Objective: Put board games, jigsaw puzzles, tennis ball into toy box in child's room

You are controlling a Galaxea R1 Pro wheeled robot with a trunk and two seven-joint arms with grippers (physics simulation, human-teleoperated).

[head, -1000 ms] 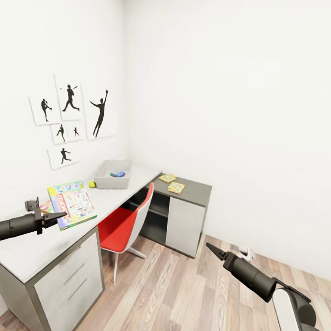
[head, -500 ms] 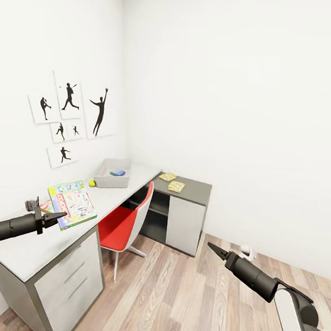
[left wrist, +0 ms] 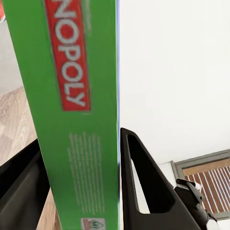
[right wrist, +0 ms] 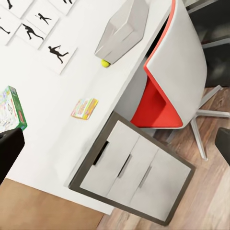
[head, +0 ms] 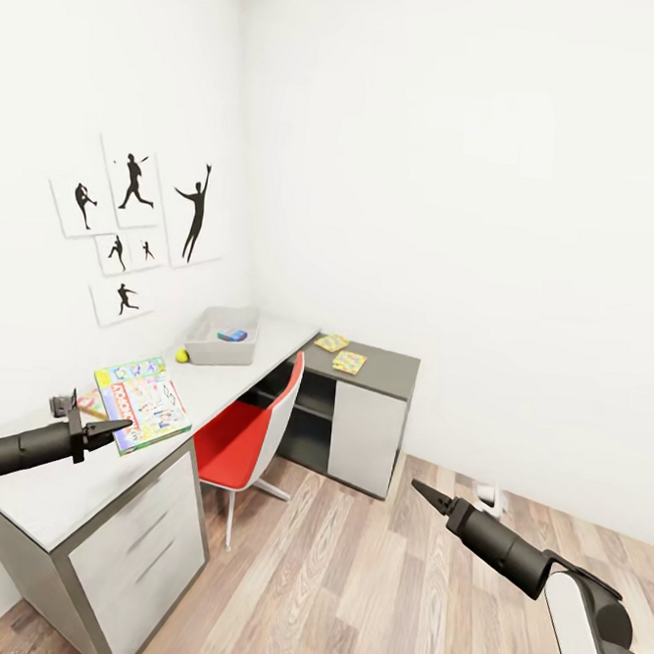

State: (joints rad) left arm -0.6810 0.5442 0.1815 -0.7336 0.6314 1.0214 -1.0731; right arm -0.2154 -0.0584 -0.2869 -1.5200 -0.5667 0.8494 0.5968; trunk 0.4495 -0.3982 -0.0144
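- Our left arm reaches level over the table [head: 57, 503]; the left gripper [head: 112, 430] is clamped on the green edge of a Monopoly board game [head: 142, 401].
- Our right arm hangs low over the wood floor [head: 366, 586] beside the table; the right gripper [head: 420, 490] is parted.
- The toy box [head: 223, 337] stands farther along the table, the tennis ball [head: 181, 356] just beside it, two jigsaw puzzles [head: 341, 353] on the dark section.
- A small board game [right wrist: 85, 108] lies flat near the table's edge.
- A red chair [head: 249, 439] blocks the knee space.

Red chair [head: 249, 437] against table [head: 58, 498] front
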